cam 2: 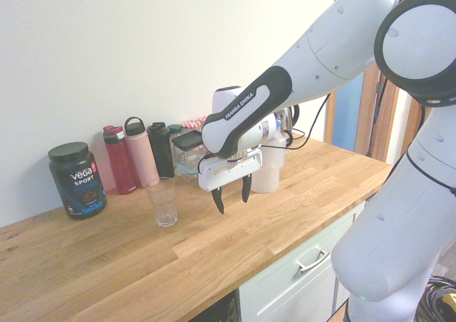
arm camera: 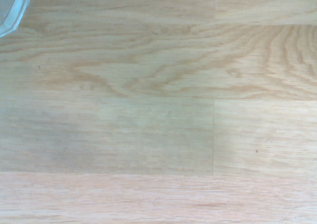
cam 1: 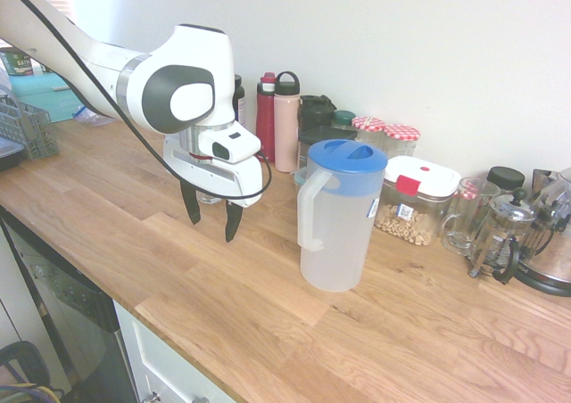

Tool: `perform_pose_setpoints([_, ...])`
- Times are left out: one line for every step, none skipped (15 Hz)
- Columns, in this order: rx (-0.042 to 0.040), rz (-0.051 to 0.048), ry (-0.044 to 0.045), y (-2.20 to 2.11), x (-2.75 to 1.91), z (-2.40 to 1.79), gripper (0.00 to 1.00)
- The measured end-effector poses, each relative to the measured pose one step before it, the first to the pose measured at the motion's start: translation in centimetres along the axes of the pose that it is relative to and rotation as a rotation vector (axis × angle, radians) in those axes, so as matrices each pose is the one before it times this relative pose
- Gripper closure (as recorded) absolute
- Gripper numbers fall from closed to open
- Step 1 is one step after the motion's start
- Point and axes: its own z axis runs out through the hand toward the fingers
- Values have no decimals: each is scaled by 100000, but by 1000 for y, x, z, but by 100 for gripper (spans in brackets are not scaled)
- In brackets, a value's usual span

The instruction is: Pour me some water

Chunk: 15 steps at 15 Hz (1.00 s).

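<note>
A tall frosted-plastic jug (cam 1: 339, 220) with a round blue lid (cam 1: 346, 157) and a white handle stands upright on the wooden counter. The water inside is too faint to make out. My gripper (cam 1: 212, 217) hangs open just above the counter, to the left of the jug and apart from it, with nothing between its fingers. In the second exterior view the gripper (cam 2: 232, 201) is right of an empty clear glass (cam 2: 163, 201), and the jug (cam 2: 269, 179) is mostly hidden behind the arm. The wrist view shows bare wood and the glass's rim (arm camera: 10, 8) in one corner.
Along the wall stand a red bottle (cam 1: 266, 116), a pink bottle (cam 1: 286, 127), dark bottles, checked-lid jars (cam 1: 385, 137), a food container (cam 1: 415, 198), a glass mug (cam 1: 466, 214) and a French press (cam 1: 504, 234). A black tub (cam 2: 77, 179) stands past the bottles. A dish rack (cam 1: 25, 128) is at the far left.
</note>
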Motion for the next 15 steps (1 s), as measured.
perform_pose_setpoints([-86,14,-88,2,8,52,0])
perform_pose_setpoints([-133,43,-104,5,34,67,0])
perform_pose_setpoints([286,-87,481,-112,136,-322,0])
perform_pose_setpoints([911,-2,1072,-302,344,-993,0])
perform_pose_setpoints([925,211,1192,-278,432,-1570,0])
perform_pose_setpoints([503,886,1225,-130,473,-1979,0])
perform_pose_setpoints([-222,1931,1272,213,596,-2346,0])
perform_pose_setpoints([-145,1950,1501,505,675,-2621,0])
perform_pose_setpoints([753,2394,1293,792,889,-2894,0])
perform_pose_setpoints([1339,2139,1065,909,998,-2710,0])
perform_pose_setpoints([1447,1464,813,992,1102,-2487,0])
perform_pose_setpoints([1298,1414,686,1062,1198,-2046,0])
perform_pose_setpoints([806,2246,665,1361,1423,-1542,0])
perform_pose_setpoints([494,2374,560,1250,1373,-830,0])
perform_pose_setpoints([241,2182,48,1304,1373,-176,0])
